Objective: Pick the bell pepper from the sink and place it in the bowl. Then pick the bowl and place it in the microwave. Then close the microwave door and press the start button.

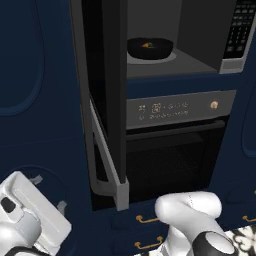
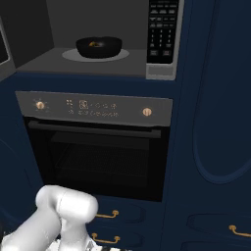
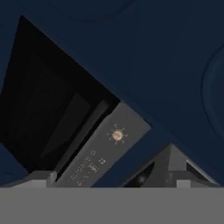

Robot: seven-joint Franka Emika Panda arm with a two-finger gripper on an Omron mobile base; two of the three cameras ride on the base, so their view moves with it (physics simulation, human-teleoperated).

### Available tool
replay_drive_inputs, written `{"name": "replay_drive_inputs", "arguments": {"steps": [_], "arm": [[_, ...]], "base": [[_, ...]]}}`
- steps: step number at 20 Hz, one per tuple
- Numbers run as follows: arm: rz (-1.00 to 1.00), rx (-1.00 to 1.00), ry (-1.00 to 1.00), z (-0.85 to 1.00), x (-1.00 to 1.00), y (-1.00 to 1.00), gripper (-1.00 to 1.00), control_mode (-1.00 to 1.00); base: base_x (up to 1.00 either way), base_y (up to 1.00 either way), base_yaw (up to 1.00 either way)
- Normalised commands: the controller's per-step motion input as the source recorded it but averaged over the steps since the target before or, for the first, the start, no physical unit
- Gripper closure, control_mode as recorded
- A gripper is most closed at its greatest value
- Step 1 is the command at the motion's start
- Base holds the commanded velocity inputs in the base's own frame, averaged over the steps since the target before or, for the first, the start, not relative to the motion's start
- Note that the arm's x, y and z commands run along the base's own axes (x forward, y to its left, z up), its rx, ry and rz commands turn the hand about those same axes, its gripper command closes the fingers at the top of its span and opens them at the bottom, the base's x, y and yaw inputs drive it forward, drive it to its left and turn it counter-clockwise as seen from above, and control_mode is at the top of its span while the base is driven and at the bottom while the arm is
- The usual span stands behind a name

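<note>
Judging the wide black glass microwave door (image 1: 106,100), open at upper centre, rigid and light-swinging, I would push its outer edge, though I cannot tell my gripper's opening.

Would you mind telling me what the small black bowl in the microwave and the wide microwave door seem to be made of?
The small round black bowl looks like glazed ceramic or plastic: smooth, faintly shiny sides; the render leaves it open. The wide black microwave door, standing open, looks like dark glass in a matte grey-silver metal frame, judging by its flat black panel and pale border.

bell pepper (image 1: 146,45) in bowl (image 1: 150,48), inside microwave (image 2: 98,61) (above oven (image 2: 93,152))
</note>
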Motion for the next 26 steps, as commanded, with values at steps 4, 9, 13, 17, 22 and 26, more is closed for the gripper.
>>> {"name": "replay_drive_inputs", "arguments": {"steps": [4, 9, 13, 17, 22, 26], "arm": [[-0.22, 0.05, -0.01, 1.00, 0.02, -0.03, -1.00, -1.00], [-0.17, 0.10, -0.03, 0.78, -0.04, -0.55, -1.00, -1.00], [-0.11, 0.11, -0.02, 0.51, -0.05, -0.76, -1.00, -1.00], [-0.07, 0.09, -0.02, 0.32, -0.01, -1.00, -1.00, -1.00], [-0.01, 0.05, -0.07, 0.06, -0.46, -1.00, -1.00, -1.00], [0.00, 0.00, -0.07, -0.14, -0.67, -1.00, -1.00, -1.00]], "base": [[0.00, 0.00, 0.00], [0.00, 0.00, 0.00], [0.00, 0.00, 0.00], [0.00, 0.00, 0.00], [0.00, 0.00, 0.00], [0.00, 0.00, 0.00]]}}
